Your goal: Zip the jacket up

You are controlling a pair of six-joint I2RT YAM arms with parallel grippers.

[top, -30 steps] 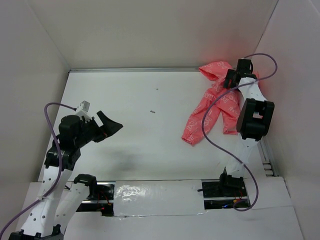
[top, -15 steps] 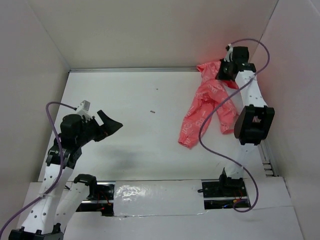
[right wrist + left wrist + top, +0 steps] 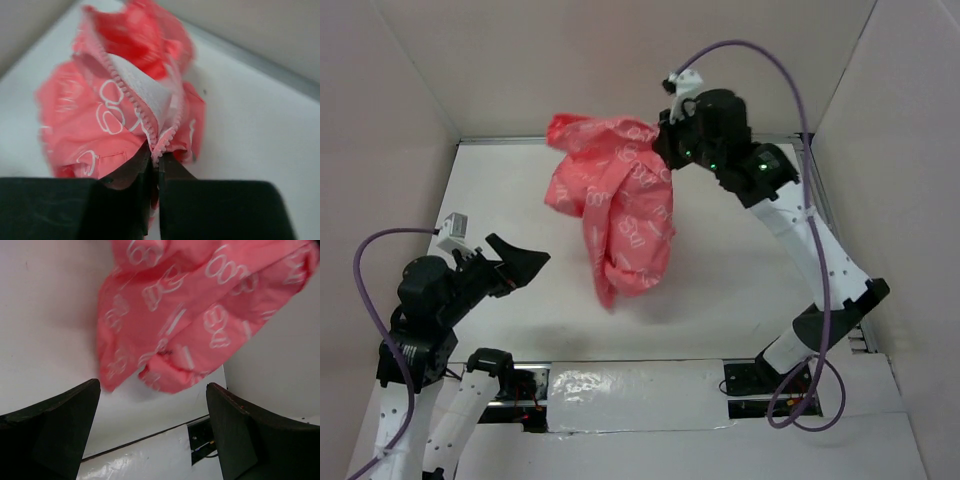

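Jacket held up over the middle of the table [image 3: 720, 275] by the right arm.
The jacket [image 3: 620, 200] hangs bunched, its long axis roughly vertical, from the right gripper [image 3: 155, 159], which is clamped on fabric at the zipper [image 3: 134, 107], seemingly near one end. The left gripper [image 3: 523, 262], spread and empty, sits low to the jacket's left, facing its hanging end.

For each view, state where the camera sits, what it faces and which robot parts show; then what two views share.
Top external: above and behind; faces the table; left arm, right arm show.
Left wrist: past the open left gripper, at the jacket.
Right wrist: along the right gripper, shut on the jacket.
All share the jacket.
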